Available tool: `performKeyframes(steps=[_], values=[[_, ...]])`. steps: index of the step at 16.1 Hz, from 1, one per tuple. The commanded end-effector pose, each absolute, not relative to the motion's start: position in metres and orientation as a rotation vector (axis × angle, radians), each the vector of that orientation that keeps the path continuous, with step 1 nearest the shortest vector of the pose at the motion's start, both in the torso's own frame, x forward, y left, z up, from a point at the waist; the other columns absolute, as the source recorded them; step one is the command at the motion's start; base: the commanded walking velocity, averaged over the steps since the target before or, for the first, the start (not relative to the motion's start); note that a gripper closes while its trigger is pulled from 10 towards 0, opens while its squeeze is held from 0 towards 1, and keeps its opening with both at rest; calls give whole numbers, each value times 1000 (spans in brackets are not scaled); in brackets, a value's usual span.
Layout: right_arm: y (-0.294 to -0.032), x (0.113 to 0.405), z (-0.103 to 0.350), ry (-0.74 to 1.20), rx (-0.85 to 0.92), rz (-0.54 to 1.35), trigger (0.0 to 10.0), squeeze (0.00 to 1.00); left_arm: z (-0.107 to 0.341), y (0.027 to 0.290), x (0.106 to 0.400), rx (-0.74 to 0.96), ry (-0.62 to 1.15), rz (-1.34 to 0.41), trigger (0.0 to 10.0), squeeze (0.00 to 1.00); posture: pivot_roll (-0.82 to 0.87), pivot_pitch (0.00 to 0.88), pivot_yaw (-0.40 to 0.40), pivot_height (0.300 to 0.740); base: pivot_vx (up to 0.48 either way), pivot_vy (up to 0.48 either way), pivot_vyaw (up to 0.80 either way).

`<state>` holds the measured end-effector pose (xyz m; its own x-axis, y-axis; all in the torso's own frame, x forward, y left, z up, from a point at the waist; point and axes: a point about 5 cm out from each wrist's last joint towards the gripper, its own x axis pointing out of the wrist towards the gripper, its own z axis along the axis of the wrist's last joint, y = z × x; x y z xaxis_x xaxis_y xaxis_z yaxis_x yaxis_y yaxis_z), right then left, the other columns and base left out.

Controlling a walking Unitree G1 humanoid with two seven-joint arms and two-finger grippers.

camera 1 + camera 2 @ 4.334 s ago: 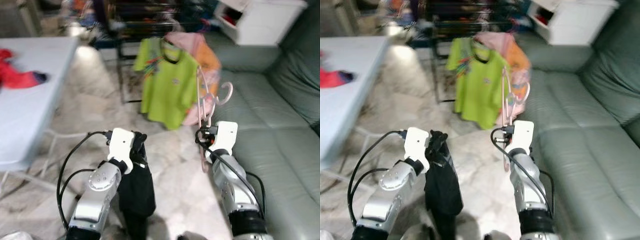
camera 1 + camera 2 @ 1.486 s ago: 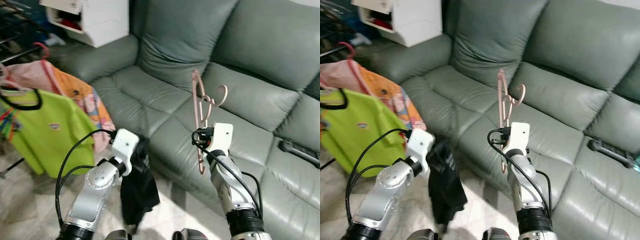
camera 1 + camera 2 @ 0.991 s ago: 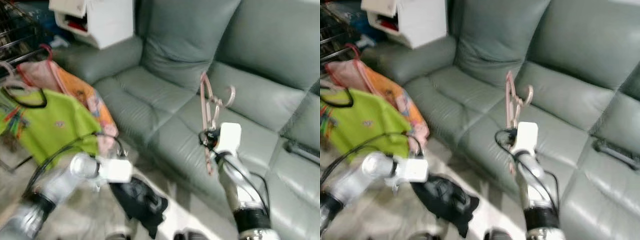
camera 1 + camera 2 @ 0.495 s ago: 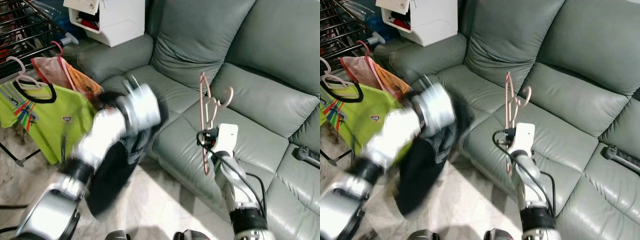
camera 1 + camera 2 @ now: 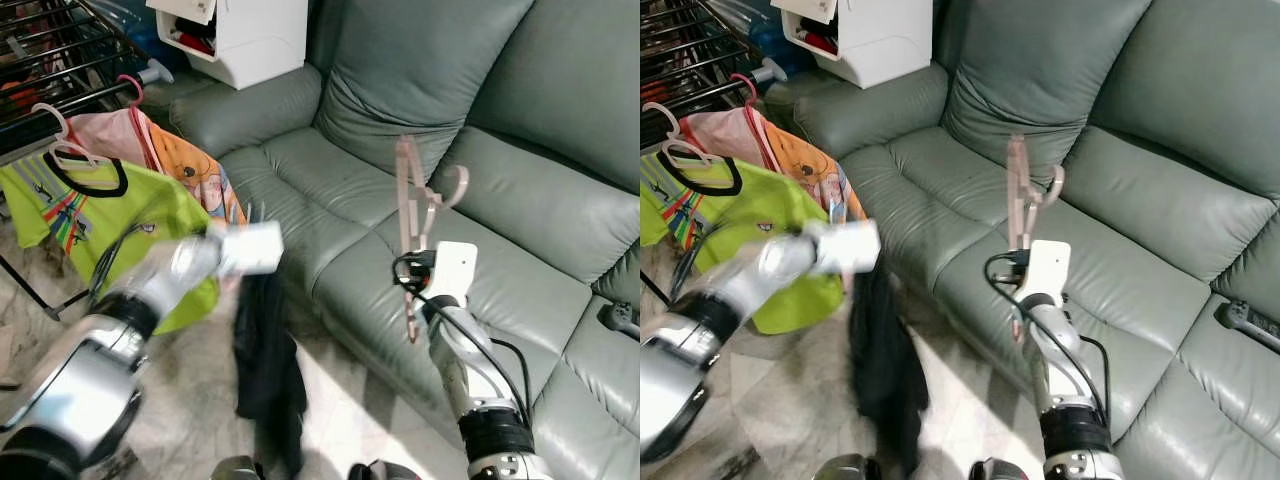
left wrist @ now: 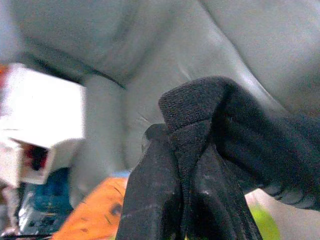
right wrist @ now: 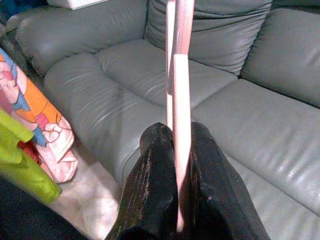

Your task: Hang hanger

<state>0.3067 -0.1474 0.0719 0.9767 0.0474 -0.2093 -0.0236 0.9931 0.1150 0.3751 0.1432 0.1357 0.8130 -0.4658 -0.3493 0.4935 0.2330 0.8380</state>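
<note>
- Head views: since half a second earlier my left arm had swung sideways; its black garment point(image 5: 266, 370) hung over the floor. I judged dressing the hanger came next.
- Left wrist: left pincer point(image 6: 172, 200) clamped on black garment.
- Right wrist: right pincer point(image 7: 176, 192) gripped the upright pink hanger point(image 7: 178, 75).
- White cabinet point(image 5: 250, 35): contents unclear.

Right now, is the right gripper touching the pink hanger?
Touching. The right wrist view shows the right gripper shut on the pink hanger, both fingers pressed against its edge.
</note>
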Motion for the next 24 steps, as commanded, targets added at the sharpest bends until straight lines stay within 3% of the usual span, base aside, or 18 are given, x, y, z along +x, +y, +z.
performKeyframes(steps=[1, 3, 5, 6, 9, 12, 16, 19, 24], values=[[-150, 310, 77, 203, 98, 38, 10000, 0, 144, 148, 380, 1130, 11, -593, 10000, 0, -28, 46, 13, 740, 0, 0, 0], [-149, 319, 93, 165, 98, 59, 10000, 0, 156, 133, 379, 1035, -49, -592, 10000, 0, 5, 89, 9, 740, 0, 0, 0], [-147, 321, 94, 164, 97, 62, 10000, 0, 156, 134, 378, 1006, -76, -557, 10000, 0, -5, 84, -2, 740, 0, 0, 0], [-145, 320, 94, 167, 79, 85, 10000, 0, 156, 141, 382, 1027, -107, -428, 10000, 0, -3, 77, -11, 740, 0, 0, 0], [-146, 319, 93, 177, -48, 200, 10000, 0, 158, 159, 395, 760, 51, -193, 10000, 0, -4, 43, -34, 740, 0, 0, 0], [-177, 332, 109, 137, -204, 188, 10000, 0, 176, 165, 406, 722, 56, -65, 10000, 0, -34, 24, -25, 740, 0, 0, 0], [-197, 332, 110, 182, -245, 197, 10000, 0, 175, 163, 407, 695, 77, -33, 10000, 0, -47, 23, -19, 740, 0, 0, 0], [-182, 318, 97, 315, -219, 508, 10000, 0, 170, 162, 406, 657, 95, 7, 10000, 0, -51, 26, -7, 740, 0, 0, 0], [-184, 305, 95, 385, -245, 677, 10000, 0, 170, 158, 405, 605, 57, -70, 10000, 0, -55, 34, -2, 740, 0, 0, 0]])
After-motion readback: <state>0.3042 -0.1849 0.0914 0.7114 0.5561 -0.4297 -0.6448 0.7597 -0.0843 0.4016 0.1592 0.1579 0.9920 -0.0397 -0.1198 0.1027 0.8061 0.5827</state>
